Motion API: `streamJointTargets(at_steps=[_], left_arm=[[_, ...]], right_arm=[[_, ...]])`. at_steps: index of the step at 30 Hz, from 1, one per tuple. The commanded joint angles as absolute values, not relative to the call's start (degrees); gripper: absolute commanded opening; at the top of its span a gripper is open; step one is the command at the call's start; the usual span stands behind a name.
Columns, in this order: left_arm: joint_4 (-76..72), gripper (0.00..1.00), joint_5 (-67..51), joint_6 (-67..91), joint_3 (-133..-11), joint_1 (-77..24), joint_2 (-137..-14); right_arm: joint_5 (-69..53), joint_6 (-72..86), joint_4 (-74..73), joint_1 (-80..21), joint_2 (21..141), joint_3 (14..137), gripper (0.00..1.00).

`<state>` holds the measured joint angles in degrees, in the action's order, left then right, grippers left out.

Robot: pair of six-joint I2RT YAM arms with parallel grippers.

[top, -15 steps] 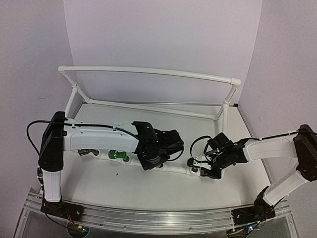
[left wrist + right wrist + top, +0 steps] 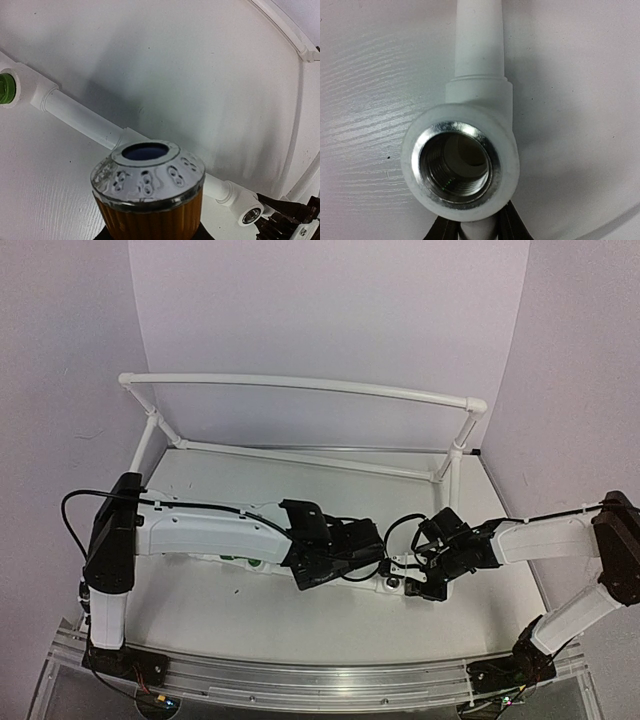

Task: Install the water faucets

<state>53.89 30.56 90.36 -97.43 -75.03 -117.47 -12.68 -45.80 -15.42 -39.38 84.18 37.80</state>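
A brass-gold faucet with a chrome cap fills the bottom of the left wrist view, standing upright just above the white pipe. My left gripper is shut on it, its fingers hidden beneath it. A green faucet sits in the pipe's socket at the far left. My right gripper is shut on the pipe's stub just behind the end socket, whose threaded metal mouth is empty. In the top view the right gripper holds that same pipe end, close to the left gripper.
A tall white pipe frame stands along the back and sides of the table. The low pipe lies across the table's middle, mostly under my left arm. An aluminium rail runs along the near edge.
My left arm has reached further right and lower with the brass-gold faucet, closing on the right gripper and covering the green faucet from above. The right arm has not moved.
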Motion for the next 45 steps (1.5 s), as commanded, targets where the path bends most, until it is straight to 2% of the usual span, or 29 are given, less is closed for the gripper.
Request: streamJointTargets(at_steps=[1,14,22,27,32,45], left_arm=[[53.40,0.00,34.20,90.92,-98.24,-75.26,-116.73],[55.88,0.00,33.58,96.72,-94.71,-74.29,-116.61],[52.32,0.00,33.20,97.88,-90.17,-74.38,-116.12],[42.24,0.00,33.62,95.79,-83.75,-74.52,-113.06],[46.22,0.00,34.70,92.04,-90.28,-74.42,-116.28],[47.33,0.00,39.17,89.38,-92.74,-75.00,-112.91]], right_arm=[[-19.00,-46.41,-15.98,-40.00,84.11,38.03,0.00],[-19.22,-46.56,-16.25,-40.04,84.29,38.15,0.00],[-19.94,-46.89,-16.55,-40.05,84.41,38.27,0.00],[-20.82,-46.91,-16.79,-40.08,84.55,38.59,0.00],[-20.90,-47.25,-17.05,-40.00,84.39,38.51,0.00],[-20.82,-47.20,-17.19,-40.04,84.46,38.44,0.00]])
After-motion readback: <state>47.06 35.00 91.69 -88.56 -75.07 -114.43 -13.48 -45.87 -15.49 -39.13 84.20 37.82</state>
